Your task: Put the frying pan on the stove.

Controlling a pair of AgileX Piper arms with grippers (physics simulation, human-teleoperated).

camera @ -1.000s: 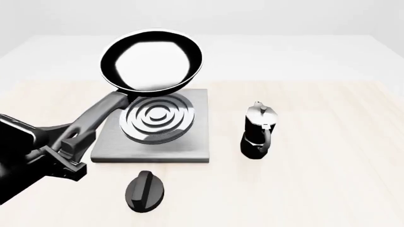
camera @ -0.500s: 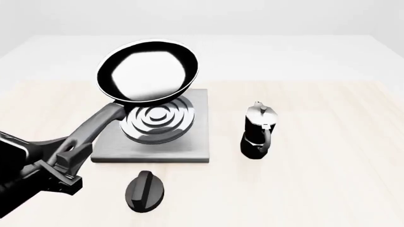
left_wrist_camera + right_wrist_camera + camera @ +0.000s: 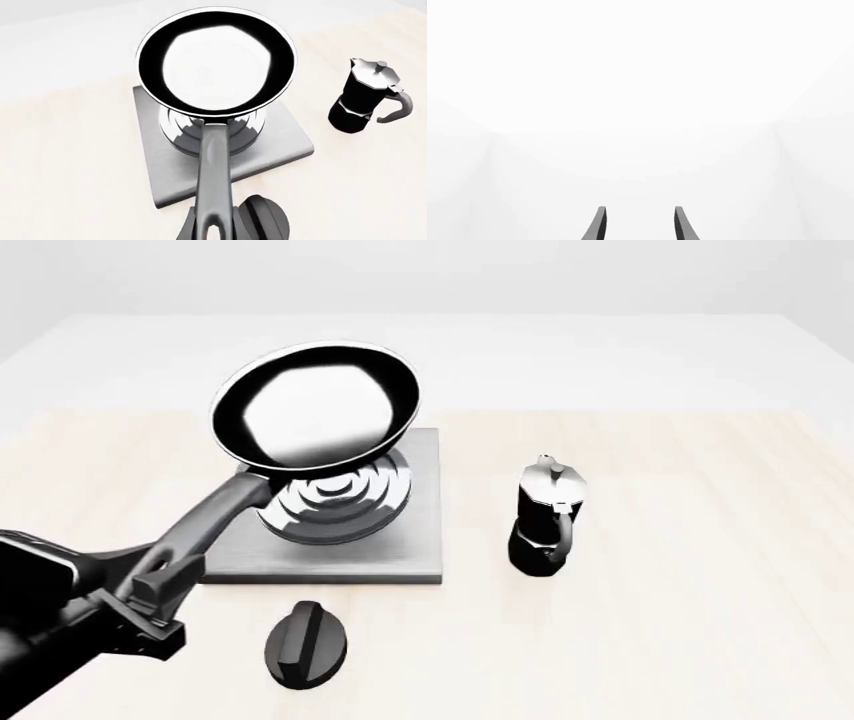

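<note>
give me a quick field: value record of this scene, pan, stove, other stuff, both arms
frying pan: held by its handle, raised above the stove, not set down
stove: flat on the table, rings partly hidden behind the pan
left gripper: jaws shut on the pan handle
right gripper: jaws apart, holding nothing, facing blank white
moka pot: upright, right of the stove
knob: on the table in front of the stove
</note>
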